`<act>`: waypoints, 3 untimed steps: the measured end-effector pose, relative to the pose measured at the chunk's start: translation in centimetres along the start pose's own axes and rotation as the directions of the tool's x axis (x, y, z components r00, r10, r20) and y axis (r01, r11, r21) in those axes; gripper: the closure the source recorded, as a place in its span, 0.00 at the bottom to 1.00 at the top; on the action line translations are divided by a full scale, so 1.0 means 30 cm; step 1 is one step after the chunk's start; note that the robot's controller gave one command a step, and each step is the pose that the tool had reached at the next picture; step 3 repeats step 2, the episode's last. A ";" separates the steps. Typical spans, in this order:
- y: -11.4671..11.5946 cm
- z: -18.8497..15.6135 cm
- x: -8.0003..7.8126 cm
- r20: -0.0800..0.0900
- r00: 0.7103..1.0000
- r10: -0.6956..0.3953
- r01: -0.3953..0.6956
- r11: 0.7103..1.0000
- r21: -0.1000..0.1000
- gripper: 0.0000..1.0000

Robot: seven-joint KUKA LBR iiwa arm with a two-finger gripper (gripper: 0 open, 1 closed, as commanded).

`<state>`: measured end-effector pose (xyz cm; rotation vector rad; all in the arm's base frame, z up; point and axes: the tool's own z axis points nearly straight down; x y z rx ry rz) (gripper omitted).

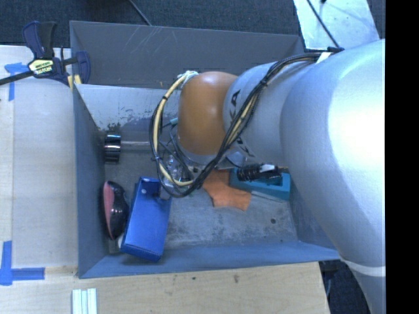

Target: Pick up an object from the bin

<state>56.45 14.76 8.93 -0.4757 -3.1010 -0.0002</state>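
Claw down in grey bin, just at upper end of blue box, near orange flat piece; width of opening impossible to tell.

Bright, even light falls from above on the grey bin. Faint scratches on its far wall catch the light, and a paler band runs below them. At right, the arm's white casing takes the strongest light and glares almost to blank white along its upper curve. The orange cover carries a soft, broad sheen on top and darkens toward its near edge. Beneath the arm and cover the bin floor lies in shadow, deepest around the cables. The bin's left wall is shaded. A blue box, near left, is evenly lit on top. A metal cylinder by the left wall shows small glints. The ground beyond the bin is dim.
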 end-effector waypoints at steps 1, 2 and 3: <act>-0.027 -0.079 0.056 0.009 1.000 0.003 -0.003 1.000 -0.002 1.00; 0.146 -0.089 -0.012 0.008 1.000 -0.025 0.025 1.000 0.001 1.00; 0.146 -0.089 -0.012 0.008 1.000 -0.025 0.025 1.000 0.001 1.00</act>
